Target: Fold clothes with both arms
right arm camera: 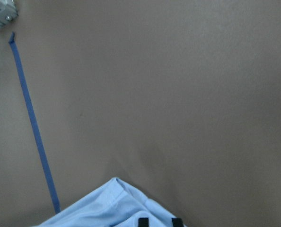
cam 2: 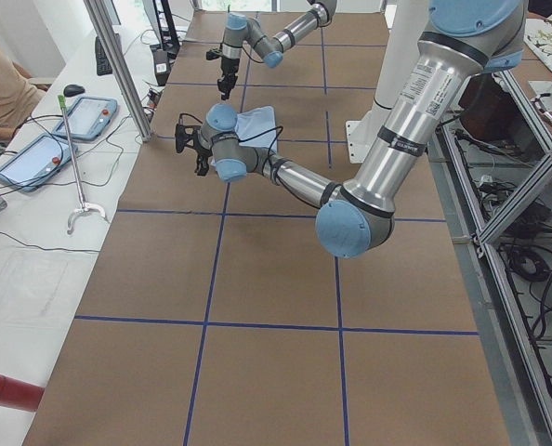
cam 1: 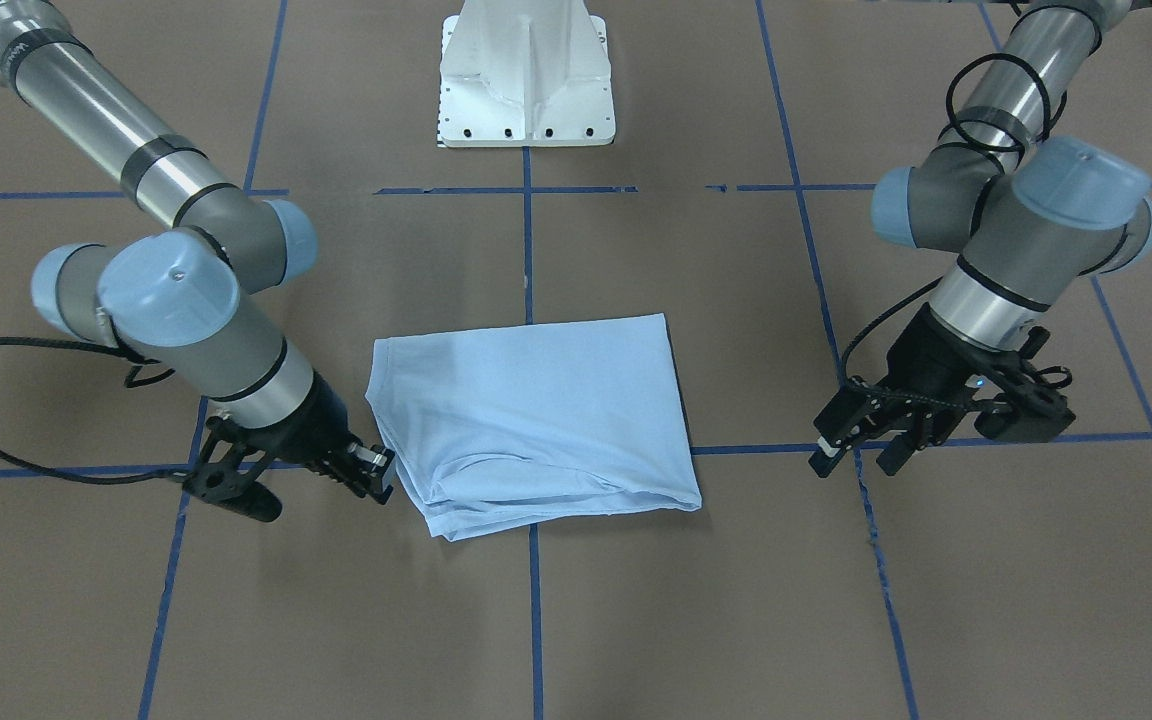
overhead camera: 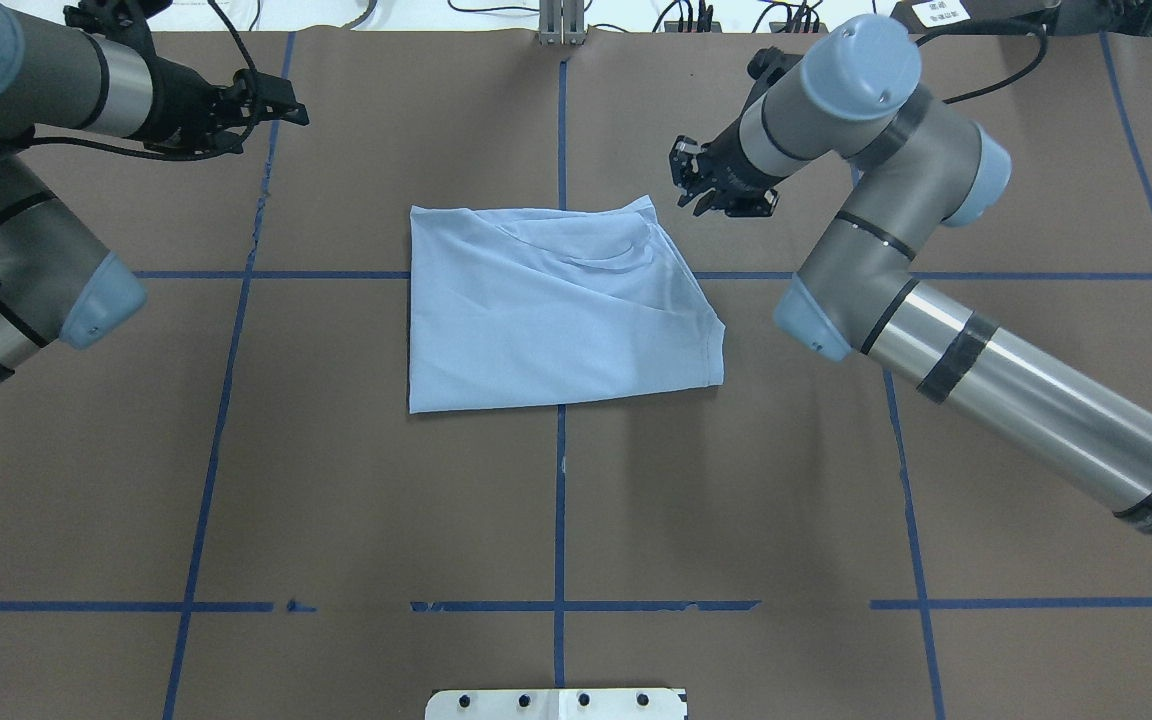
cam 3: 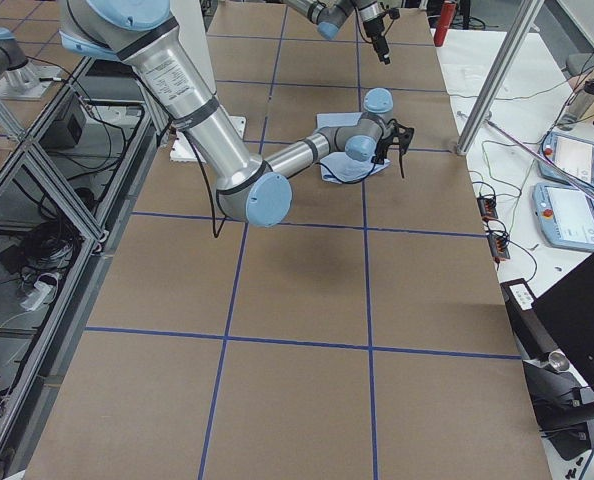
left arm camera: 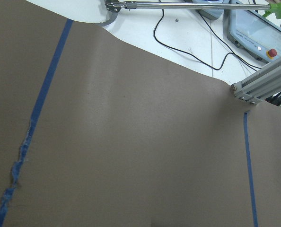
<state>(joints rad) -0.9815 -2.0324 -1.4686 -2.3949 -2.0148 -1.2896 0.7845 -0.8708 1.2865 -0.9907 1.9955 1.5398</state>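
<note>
Both hands are empty. The right hand [cam 1: 379, 470], its fingers seemingly only narrowly parted, hovers just beside a corner of the folded shirt [cam 1: 536, 410] lying mid-bench [cam 1: 696, 620]. The left hand [cam 1: 856, 460], fingers spread wide, hangs well apart from it.

Left gripper [cam 1: 852, 462] angled down, fingers [cam 1: 822, 455] spread wide — right gripper [cam 1: 382, 480] low, angled down, fingers [right arm camera: 143, 222] narrowly parted
</note>
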